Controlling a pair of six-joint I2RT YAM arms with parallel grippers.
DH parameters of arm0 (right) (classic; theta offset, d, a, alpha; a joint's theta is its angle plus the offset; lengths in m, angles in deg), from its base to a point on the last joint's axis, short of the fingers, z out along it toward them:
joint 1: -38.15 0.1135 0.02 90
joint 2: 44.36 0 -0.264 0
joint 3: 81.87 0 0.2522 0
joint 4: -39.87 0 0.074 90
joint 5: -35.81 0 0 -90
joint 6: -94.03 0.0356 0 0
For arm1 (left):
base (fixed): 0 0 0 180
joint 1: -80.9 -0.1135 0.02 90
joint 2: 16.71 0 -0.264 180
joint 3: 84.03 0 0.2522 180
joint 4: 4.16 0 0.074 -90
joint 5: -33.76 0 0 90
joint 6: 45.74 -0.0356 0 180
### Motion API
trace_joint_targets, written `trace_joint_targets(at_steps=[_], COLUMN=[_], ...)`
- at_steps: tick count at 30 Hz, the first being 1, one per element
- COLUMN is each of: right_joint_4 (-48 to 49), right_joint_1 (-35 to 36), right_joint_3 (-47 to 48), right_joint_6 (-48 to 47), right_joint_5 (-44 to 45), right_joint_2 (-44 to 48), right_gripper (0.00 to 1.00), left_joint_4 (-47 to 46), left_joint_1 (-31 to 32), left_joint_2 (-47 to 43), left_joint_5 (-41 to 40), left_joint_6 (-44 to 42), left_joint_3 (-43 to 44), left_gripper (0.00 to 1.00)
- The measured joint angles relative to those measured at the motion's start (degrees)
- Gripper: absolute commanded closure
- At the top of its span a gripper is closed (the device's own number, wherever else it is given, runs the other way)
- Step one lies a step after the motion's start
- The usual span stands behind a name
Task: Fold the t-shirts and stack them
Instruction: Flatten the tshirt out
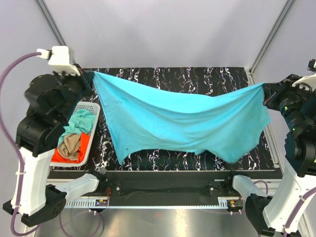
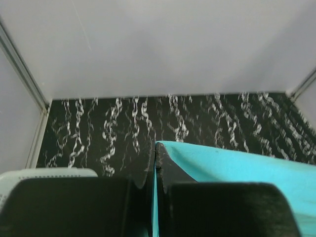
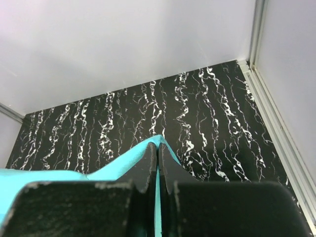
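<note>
At left, the basket (image 1: 92, 105) holds crumpled shirts (image 1: 74, 140) (left hand (image 2: 155, 153) and right hand (image 3: 158, 148) grip the cyan t-shirt (image 1: 182, 118)).

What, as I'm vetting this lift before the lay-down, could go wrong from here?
1. The left pincer and right pincer each pinch only a thin corner of the cyan t-shirt; either could slip.
2. Its sagging, uneven lower edge may bunch when lowered.
3. Its left side hangs near the basket and might snag.

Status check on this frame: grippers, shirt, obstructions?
Left gripper and right gripper both shut on cyan t-shirt, stretched between them. Other shirts in white basket. Nothing blocking.
</note>
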Motion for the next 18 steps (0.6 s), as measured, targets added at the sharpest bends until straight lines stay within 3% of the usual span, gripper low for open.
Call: trace_joint_targets(at_steps=[6,12,18], right_joint_4=[-0.98,-2.16,-2.23], right_joint_1=[0.00,0.00,0.00], right_joint_3=[-1.14,-0.46,-0.31], right_joint_6=[0.00,-0.02,-0.33], right_joint_5=[2.29,5.38,8.07], right_joint_2=[-0.96,-2.86,-1.40], right_gripper=[1.00,1.00,1.00], left_joint_4=[3.78,6.45,5.40], left_joint_1=[0.02,0.02,0.02], left_joint_2=[2.80,5.66,1.31], left_joint_5=[0.15,-2.32,-1.40], left_joint_6=[-0.02,-0.33,-0.70], left_joint_3=[-3.65,-1.84,-1.97], left_gripper=[1.00,1.00,1.00])
